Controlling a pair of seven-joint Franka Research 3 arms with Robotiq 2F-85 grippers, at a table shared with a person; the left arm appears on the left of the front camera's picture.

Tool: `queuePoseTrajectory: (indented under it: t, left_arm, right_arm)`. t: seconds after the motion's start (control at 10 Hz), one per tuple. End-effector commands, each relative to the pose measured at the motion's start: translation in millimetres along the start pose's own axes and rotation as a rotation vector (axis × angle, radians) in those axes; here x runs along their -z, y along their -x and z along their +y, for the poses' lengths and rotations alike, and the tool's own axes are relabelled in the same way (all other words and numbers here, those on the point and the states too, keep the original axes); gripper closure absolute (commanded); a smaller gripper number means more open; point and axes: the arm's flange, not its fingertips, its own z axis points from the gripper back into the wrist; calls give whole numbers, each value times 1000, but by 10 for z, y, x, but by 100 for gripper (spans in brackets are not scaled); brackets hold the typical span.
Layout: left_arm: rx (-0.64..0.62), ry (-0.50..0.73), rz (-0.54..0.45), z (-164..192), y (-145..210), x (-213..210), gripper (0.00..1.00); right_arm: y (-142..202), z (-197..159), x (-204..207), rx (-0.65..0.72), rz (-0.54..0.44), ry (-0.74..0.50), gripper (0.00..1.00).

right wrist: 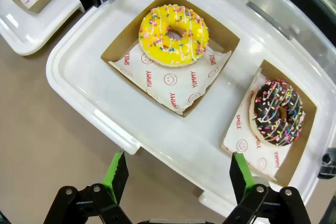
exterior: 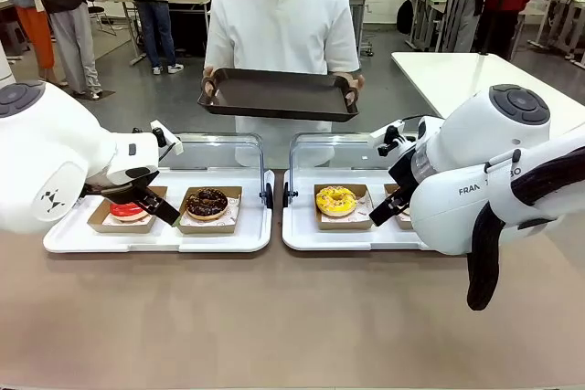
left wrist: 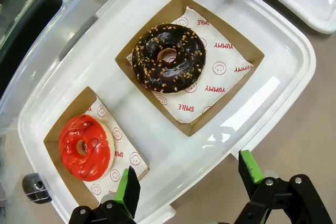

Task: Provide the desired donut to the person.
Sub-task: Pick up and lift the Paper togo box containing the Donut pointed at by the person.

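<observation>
The left fingers (left wrist: 127,190) and right fingers (right wrist: 240,174) stand spread, holding nothing, each set low over one of the white trays (left wrist: 283,77). Nothing shows which donut the person (exterior: 279,25) wants (the dark tray (exterior: 279,98) is merely held out, well beyond both sets of fingers), so the likeliest slip is taking the wrong one. A pinch on icing instead of a box (left wrist: 220,111) wall would smear it, and a one-sided grip could tip the box.

The red donut (left wrist: 84,147) lies just ahead of the left fingers, the nut-topped donut (left wrist: 168,57) farther ahead. The yellow donut (right wrist: 174,35) lies ahead of the right fingers, the sprinkled dark donut (right wrist: 278,111) off beside one pad.

Count: four donuts, four boxes, two white trays, one dark tray.
</observation>
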Motion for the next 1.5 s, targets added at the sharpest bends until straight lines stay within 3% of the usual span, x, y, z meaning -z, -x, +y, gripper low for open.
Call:
queuePoseTrajectory:
  t: [0.0,0.2,0.6,0.8,0.9,1.0,1.4]
  left_arm:
    - [0,0,0,0,0,0,0]
    - [61,-18,-51,-51,74,-942,0]
    - [81,-14,6,23,133,-2122,0]
    - [62,-31,-14,58,48,-2365,0]
    - [49,-107,-46,-2,111,-2352,0]
    - [53,-16,-14,-19,116,-2372,0]
    - [53,-16,-14,-19,116,-2372,0]
  right_arm:
    - [0,0,0,0,0,0,0]
    - [-183,86,-784,-55,-43,52,0]
    - [-393,205,-1960,-65,127,100,0]
    - [-565,262,-2319,-49,78,124,0]
    - [-556,316,-2354,-77,42,176,0]
    - [-426,241,-2326,-64,82,95,0]
    - [-426,241,-2326,-64,82,95,0]
